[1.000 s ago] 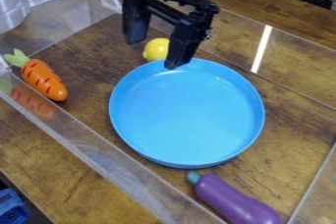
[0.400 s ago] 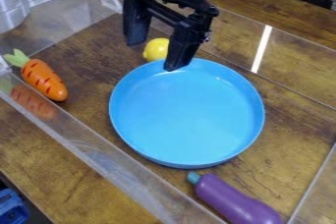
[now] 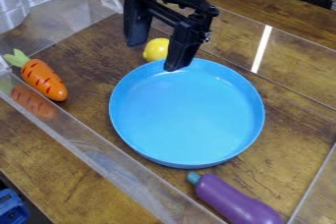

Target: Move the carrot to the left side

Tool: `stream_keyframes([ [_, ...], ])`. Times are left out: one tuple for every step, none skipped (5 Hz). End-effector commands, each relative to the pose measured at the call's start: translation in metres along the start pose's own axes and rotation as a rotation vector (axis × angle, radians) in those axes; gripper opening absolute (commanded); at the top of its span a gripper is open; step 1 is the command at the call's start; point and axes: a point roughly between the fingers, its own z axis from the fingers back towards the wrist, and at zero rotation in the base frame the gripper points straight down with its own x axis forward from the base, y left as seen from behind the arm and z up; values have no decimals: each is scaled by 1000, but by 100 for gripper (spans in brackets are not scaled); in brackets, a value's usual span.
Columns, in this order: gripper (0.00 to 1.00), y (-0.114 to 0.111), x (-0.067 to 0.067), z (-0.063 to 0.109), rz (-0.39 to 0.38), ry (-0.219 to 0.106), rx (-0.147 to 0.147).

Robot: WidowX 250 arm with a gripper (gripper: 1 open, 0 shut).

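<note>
The carrot (image 3: 39, 78) is orange with dark grooves and a green top. It lies on the wooden table at the far left, next to the clear wall. My gripper (image 3: 157, 49) is black and hangs open and empty above the far rim of the blue plate (image 3: 187, 110), well to the right of the carrot. A small yellow fruit (image 3: 156, 49) shows between the two fingers, behind the plate; I cannot tell whether the fingers touch it.
A purple eggplant (image 3: 237, 200) lies at the front right of the plate. Clear plastic walls (image 3: 79, 144) ring the wooden table (image 3: 92, 51). A blue object (image 3: 8, 208) sits outside at the bottom left corner.
</note>
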Motion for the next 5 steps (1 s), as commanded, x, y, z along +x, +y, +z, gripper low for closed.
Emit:
stream_keyframes([
  [100,8,4,20,18,-68,-6],
  [100,5,6,19,10,-76,-2],
  [100,3,6,17,10,-74,0],
  [100,1,7,15,10,-69,3],
  [100,-1,7,13,10,-61,5],
])
